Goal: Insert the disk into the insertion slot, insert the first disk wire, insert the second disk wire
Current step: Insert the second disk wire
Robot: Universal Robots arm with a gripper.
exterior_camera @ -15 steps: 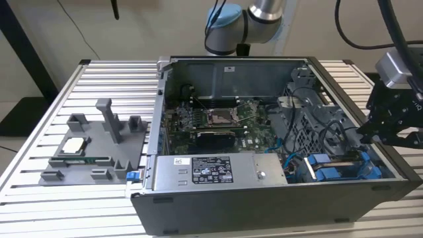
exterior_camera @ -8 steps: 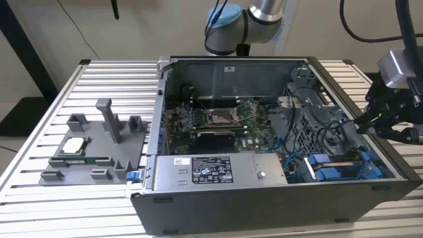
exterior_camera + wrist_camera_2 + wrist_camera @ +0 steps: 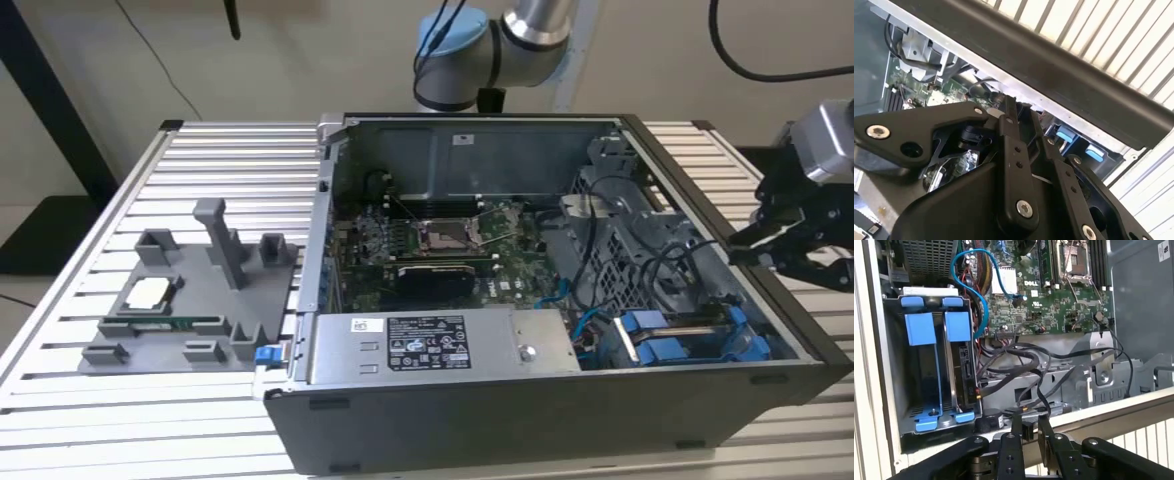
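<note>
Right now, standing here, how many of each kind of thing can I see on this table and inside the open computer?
computer case: 1
grey parts tray: 1
motherboard: 1
power-supply box: 1
insertion slot: 1
end effector: 1
Total: 6

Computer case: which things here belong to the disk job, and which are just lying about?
Job: slot, black wires, claw.
Lying about: power supply, CPU socket, grey tray.
</note>
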